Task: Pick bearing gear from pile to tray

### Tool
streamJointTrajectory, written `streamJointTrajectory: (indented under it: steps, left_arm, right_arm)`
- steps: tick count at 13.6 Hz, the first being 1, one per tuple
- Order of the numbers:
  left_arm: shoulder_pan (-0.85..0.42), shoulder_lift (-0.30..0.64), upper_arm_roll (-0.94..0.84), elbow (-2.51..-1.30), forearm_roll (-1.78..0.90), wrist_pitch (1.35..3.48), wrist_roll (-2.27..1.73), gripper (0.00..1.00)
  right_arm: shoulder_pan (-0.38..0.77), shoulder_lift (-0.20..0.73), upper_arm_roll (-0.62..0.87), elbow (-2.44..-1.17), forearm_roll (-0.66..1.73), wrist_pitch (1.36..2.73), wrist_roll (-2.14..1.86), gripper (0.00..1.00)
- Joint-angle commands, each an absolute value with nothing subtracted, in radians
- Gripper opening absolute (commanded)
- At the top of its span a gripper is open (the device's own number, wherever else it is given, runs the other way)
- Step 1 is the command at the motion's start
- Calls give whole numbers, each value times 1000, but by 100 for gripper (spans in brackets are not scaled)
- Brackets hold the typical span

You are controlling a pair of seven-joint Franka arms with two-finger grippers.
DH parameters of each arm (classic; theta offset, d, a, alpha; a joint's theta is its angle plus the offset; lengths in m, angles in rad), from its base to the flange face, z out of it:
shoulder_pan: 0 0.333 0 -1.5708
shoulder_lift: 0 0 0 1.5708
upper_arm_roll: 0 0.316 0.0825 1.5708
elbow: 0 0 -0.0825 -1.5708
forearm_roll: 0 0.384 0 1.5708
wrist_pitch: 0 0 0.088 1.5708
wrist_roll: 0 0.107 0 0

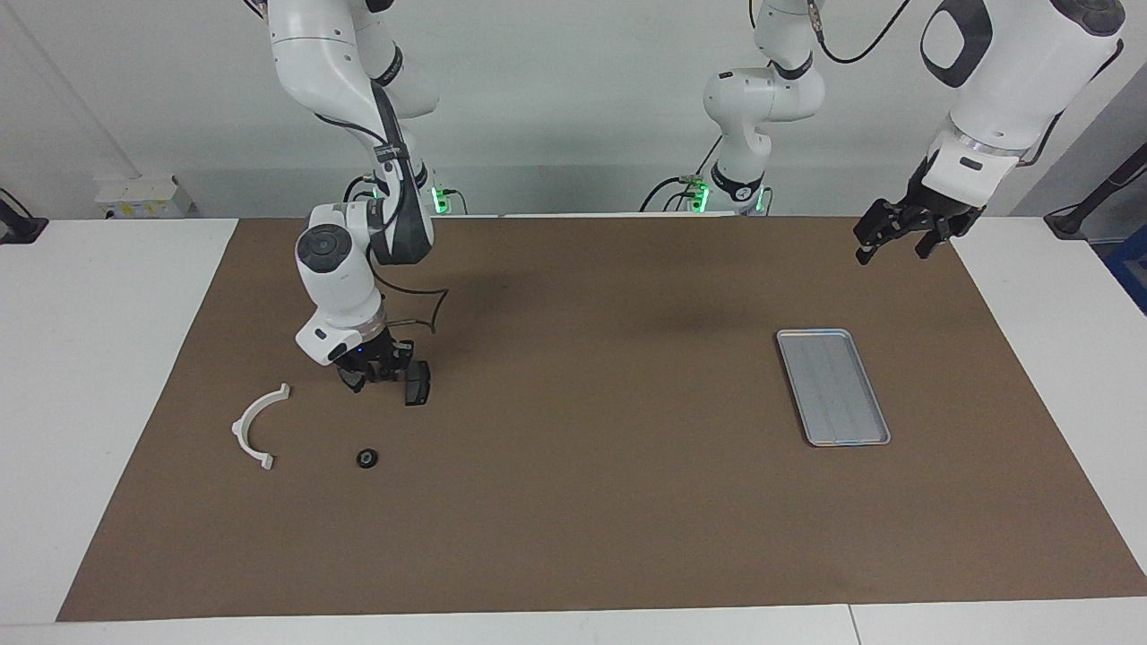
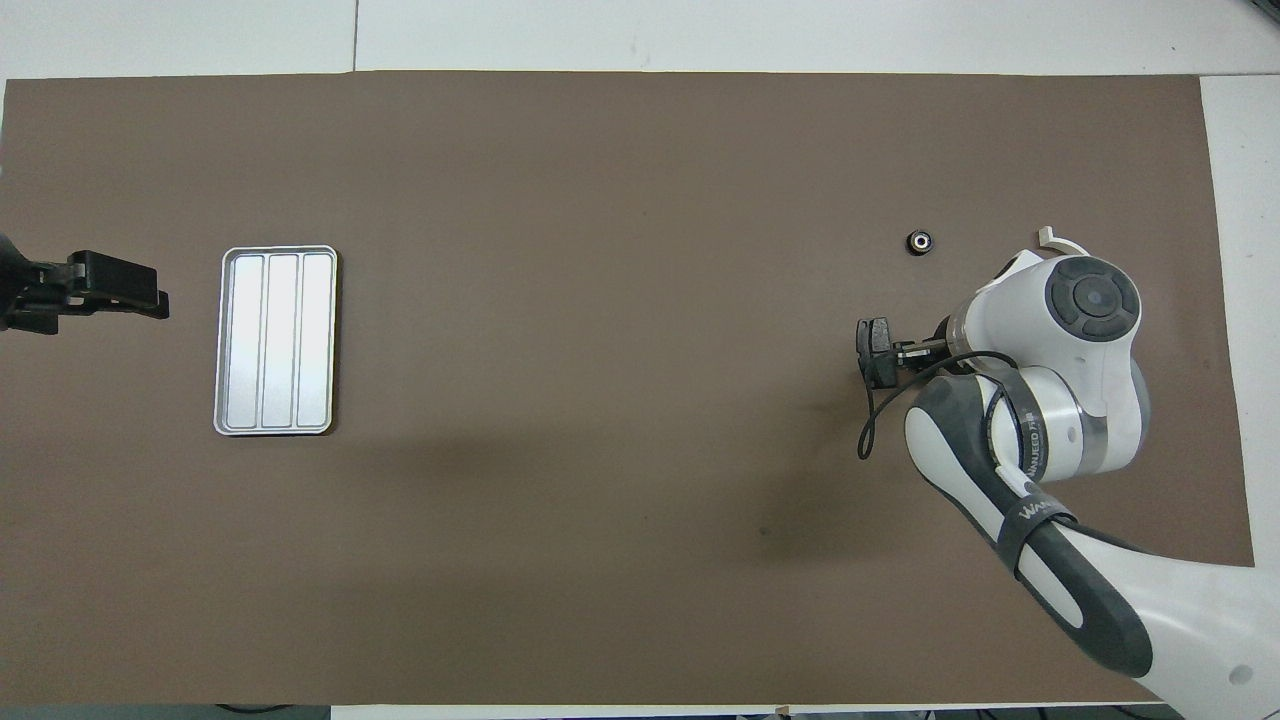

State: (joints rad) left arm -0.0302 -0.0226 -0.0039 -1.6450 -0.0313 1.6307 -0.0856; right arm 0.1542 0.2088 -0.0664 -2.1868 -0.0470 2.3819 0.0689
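Two glossy white arms with dark grey joint caps, black cables, black hands, green base lights.

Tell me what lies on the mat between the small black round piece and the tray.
Nothing: the stretch of brown mat from the small black round piece to the tray is bare, which shows plainly in the overhead view and in the facing view too.

Bright even overhead light, soft diffuse arm shadows on brown mat (image 1: 573, 502), glare on tray (image 2: 275, 340), sharp focus
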Motion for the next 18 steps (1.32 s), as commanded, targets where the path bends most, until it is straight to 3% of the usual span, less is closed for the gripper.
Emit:
streamJointTrajectory:
  steps: [1,2,4,6,10,11,18]
  left_arm:
    - [-26,-51,-8,-1671,-18,1623,-84,100]
    - [-26,-51,-9,-1671,-17,1623,-84,100]
    - [-26,-51,-9,-1671,-18,1623,-83,100]
    - [-26,-51,-9,-1671,-17,1623,-83,100]
    - [-26,-51,-9,-1671,-18,1623,-84,100]
    - [-26,-51,-9,-1671,-18,1623,-84,100]
    - [-26,-51,-9,-1671,-18,1623,-84,100]
  right_arm:
    - [150,206,-64,-2203,-63,2413,75,30]
    - [150,206,-64,-2204,-63,2413,75,22]
    - [150,206,-64,-2204,-63,2411,74,20]
    - [150,206,-64,-2204,-63,2408,72,9]
    - [150,204,-64,-2203,-63,2396,69,8]
    - [152,206,-64,-2194,-63,2378,64,0]
    - [160,199,-63,-2091,-64,2206,66,0]
